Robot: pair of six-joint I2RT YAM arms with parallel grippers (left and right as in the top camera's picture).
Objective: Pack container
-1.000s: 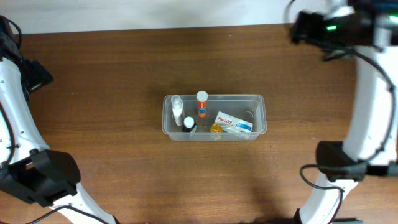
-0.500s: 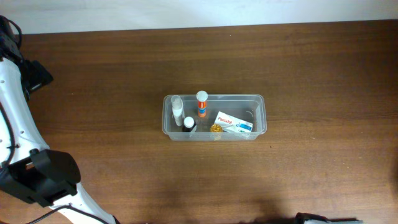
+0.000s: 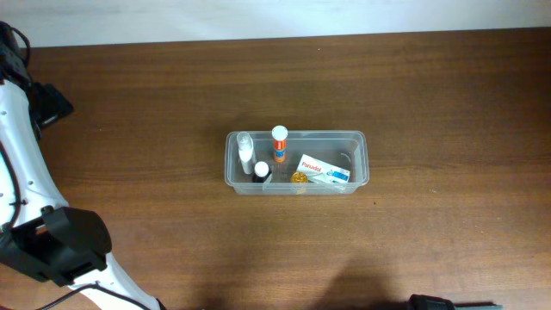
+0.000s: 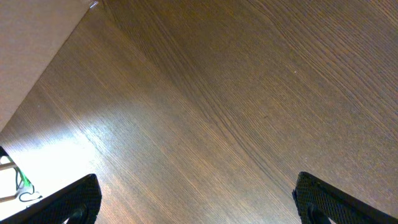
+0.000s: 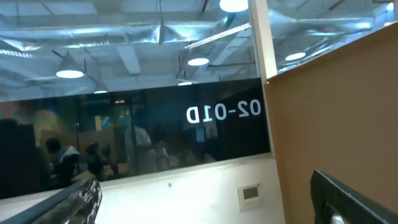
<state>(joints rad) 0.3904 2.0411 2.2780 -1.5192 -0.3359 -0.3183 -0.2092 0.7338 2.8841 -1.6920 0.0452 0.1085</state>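
Judging the clear rectangular plastic tub (image 3: 365,159) light, flexible and slick, I'd pinch its short-end rim; left gripper (image 4: 199,202) and right gripper (image 5: 208,202) both stand spread, empty.

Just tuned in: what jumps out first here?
The clear container sits at the middle of the table, holding a white-capped orange tube, a white medicine box and small bottles at its left end. The right wrist view points off the table, at ceiling lights.
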